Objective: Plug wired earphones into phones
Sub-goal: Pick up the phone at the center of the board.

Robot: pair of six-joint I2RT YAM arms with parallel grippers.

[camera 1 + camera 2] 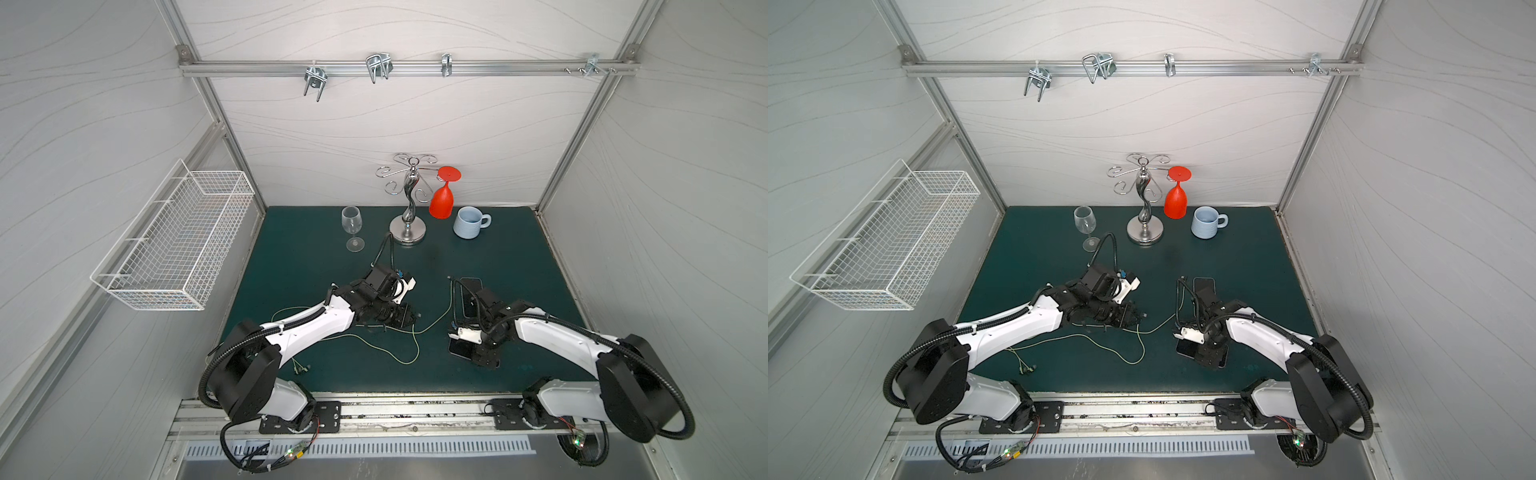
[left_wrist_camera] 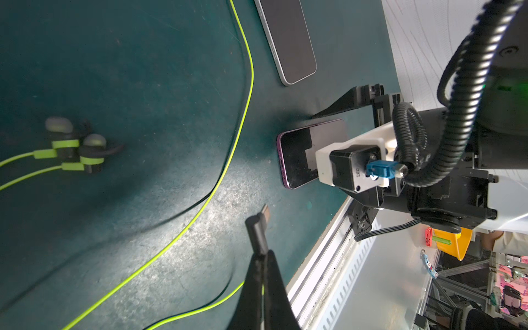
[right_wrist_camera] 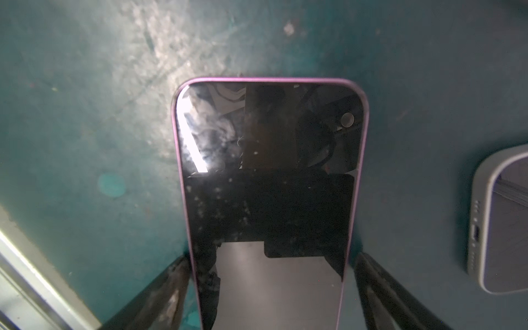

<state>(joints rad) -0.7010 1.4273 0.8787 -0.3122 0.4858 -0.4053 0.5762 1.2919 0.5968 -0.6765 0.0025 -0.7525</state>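
Plug (image 2: 257, 234) pinched in left pincer (image 2: 263, 265), angled toward purple-edged phone (image 2: 297, 154).
Right pincer (image 3: 271, 257) spread astride that phone, probably to steady it for insertion.

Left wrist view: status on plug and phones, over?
Left fingers shut on plug, not yet inserted. Right fingers flank purple-edged phone, grip unclear. Nothing between plug and phone.

earphones (image 1: 417, 349) left, phones (image 1: 471, 284) right, mug (image 1: 469, 222) behind phones
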